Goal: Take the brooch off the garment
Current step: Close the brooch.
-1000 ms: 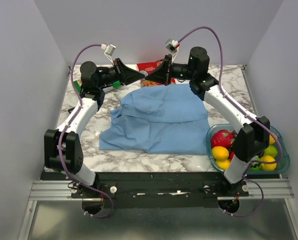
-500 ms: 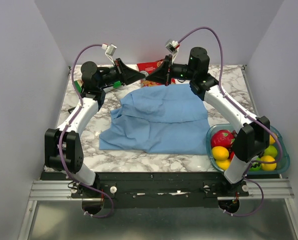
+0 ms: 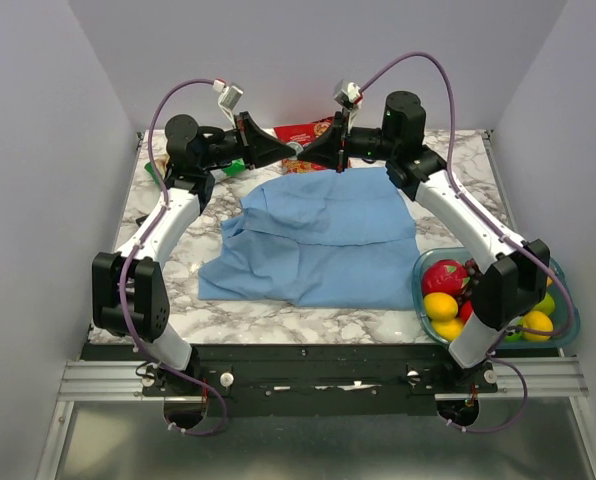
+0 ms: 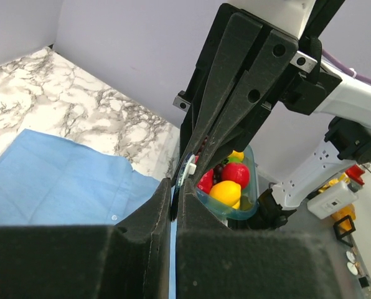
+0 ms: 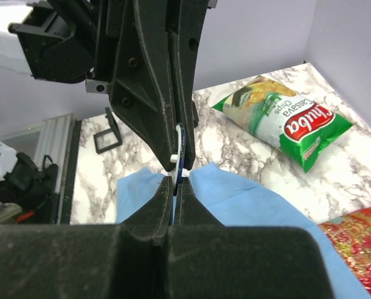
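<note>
Brooch (image 5: 180,148) location: at the point where the left gripper (image 3: 285,153) and the right gripper (image 3: 308,155) meet tip to tip. The right wrist view shows it edge-on: a dark blue disc with a small white part on one face. Its lower edge enters the slit between the right gripper's fingers, which are pressed together on it. The left gripper's fingers are also pressed together, with only a thin slit between them. Their tips sit against the brooch, but whether they grip it cannot be determined. In the left wrist view the brooch appears as a small pale oval at the very tip of the right gripper, directly ahead of the left fingertips.

The garment (image 3: 318,235), a light blue cloth, lies flat on the marble table (image 3: 308,318), below the fingertips and on their arm-base side. Contact between brooch and garment cannot be determined. A red bag (image 3: 300,132) lies beyond the fingertips, with a green chip bag (image 5: 279,121) near it. A bowl of fruit (image 3: 572,322) stands well behind the right gripper, beside that arm's base.
</note>
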